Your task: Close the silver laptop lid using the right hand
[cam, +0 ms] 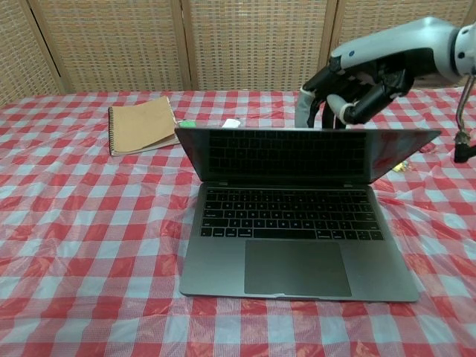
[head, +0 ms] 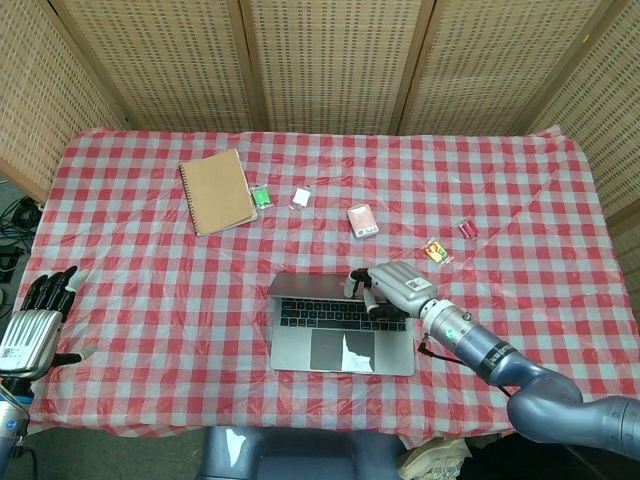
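The right hand (cam: 355, 85) presses curled fingers on the top edge of the silver laptop (cam: 297, 223) lid, which is tilted about halfway down over the keyboard. The laptop sits on the checkered table (head: 150, 270). The left hand (head: 35, 320) hangs open, holding nothing, at the table's edge.

Staged indoor test setup, red-and-white checkered plastic tablecloth (head: 150, 270) under the right hand (head: 395, 288), woven rattan folding screen (head: 330, 60) beyond it, cables (head: 15, 215) on floor far left
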`<state>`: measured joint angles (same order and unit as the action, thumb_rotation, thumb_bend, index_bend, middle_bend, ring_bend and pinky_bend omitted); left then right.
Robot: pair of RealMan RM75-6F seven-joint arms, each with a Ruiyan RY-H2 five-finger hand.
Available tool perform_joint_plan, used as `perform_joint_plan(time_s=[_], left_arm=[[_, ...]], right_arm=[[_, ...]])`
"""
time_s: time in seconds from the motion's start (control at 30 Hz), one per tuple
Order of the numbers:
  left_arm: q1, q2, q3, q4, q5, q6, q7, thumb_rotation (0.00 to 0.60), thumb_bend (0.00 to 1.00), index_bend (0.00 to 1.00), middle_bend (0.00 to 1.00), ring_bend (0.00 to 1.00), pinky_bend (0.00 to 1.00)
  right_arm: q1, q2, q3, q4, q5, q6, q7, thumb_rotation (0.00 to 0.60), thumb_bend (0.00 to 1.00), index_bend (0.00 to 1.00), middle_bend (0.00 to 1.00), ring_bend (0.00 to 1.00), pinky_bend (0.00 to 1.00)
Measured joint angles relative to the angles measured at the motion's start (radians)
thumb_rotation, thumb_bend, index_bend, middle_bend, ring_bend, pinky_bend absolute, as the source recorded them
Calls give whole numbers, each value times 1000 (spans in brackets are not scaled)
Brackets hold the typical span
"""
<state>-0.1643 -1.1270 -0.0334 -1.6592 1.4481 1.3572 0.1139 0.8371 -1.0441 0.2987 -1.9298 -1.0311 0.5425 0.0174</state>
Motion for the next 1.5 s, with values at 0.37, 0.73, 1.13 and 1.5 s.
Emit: perform_joint_plan(time_s=[0.37, 0.73, 1.13, 1.5], left_arm=[[-1, 2, 0, 3, -2, 1, -7, 600, 0, 0, 0, 0, 0], [-5, -3, -1, 8, -13, -7, -3, 600, 0, 0, 0, 0, 0], [-6, -8, 3, 8, -15, -8, 7, 600, 0, 0, 0, 0, 0], [1, 8, 5, -3, 0, 11, -22, 600, 0, 0, 0, 0, 0]], right_arm=[[-34, -101, -165, 45, -282, 72, -140, 600, 1000, 411, 454, 406, 386], [-64, -192, -262, 193, -451, 144, -168, 600, 1000, 411, 453, 406, 386], [-75, -235, -343, 313, -600, 219, -163, 600, 1000, 411, 450, 406, 387], [-119, -156, -297, 300, -676, 481, -150, 600, 621, 204, 296, 270, 201]])
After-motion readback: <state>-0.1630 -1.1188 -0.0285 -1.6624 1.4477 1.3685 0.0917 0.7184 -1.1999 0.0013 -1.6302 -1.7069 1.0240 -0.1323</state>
